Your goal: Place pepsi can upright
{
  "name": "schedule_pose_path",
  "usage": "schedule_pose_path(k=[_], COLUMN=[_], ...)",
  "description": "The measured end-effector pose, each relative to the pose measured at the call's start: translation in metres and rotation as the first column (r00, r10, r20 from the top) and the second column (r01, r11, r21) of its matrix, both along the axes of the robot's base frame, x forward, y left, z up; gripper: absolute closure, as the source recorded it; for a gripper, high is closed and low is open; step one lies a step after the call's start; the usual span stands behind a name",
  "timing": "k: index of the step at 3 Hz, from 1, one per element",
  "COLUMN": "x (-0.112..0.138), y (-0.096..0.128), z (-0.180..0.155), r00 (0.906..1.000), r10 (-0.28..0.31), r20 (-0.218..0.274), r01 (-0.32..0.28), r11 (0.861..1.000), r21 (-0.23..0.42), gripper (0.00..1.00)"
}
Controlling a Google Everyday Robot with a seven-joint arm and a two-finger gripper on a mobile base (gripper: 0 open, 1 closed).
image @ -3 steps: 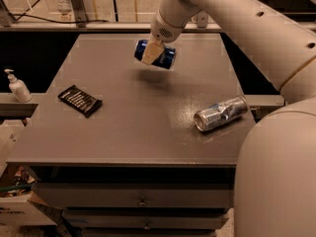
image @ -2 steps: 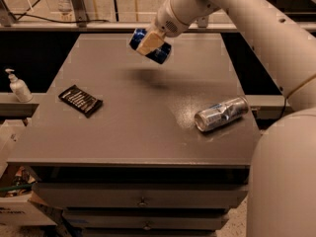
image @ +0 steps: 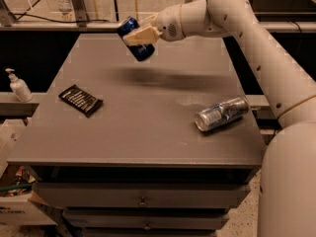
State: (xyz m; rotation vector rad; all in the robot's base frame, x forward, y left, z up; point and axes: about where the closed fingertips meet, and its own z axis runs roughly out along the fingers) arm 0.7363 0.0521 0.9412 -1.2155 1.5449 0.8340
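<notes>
My gripper (image: 139, 37) is shut on the pepsi can (image: 135, 39), a dark blue can with a silver top. It holds the can tilted in the air above the far middle of the grey table (image: 138, 132), its silver top pointing up and to the left. The can's shadow falls on the tabletop below it. The white arm reaches in from the upper right.
A silver dented can (image: 221, 113) lies on its side at the right of the table. A black snack bar packet (image: 80, 99) lies at the left. A white pump bottle (image: 19, 86) stands on a ledge beyond the left edge. Drawers run below the front edge.
The gripper with the pepsi can has risen and moved left and away from me, and the can has turned to a new tilt. The silver can and packet have not moved.
</notes>
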Motion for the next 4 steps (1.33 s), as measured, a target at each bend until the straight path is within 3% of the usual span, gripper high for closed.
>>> schedule_pose_path(k=[1,2,3,4], x=[0.0,-0.002,-0.006,-0.01], y=[-0.003,-0.012,-0.019,-0.02], z=[0.002,-0.006,-0.019,-0.028], r00=[0.9999,0.9992,0.9988,0.9997], r10=[-0.001,-0.016,-0.027,-0.025], r20=[-0.014,-0.037,-0.041,-0.009], r01=[0.002,0.022,0.035,0.026], r11=[0.992,0.983,0.977,0.979], r21=[0.128,0.184,0.209,0.202], gripper=[1.0,1.0,1.0,1.0])
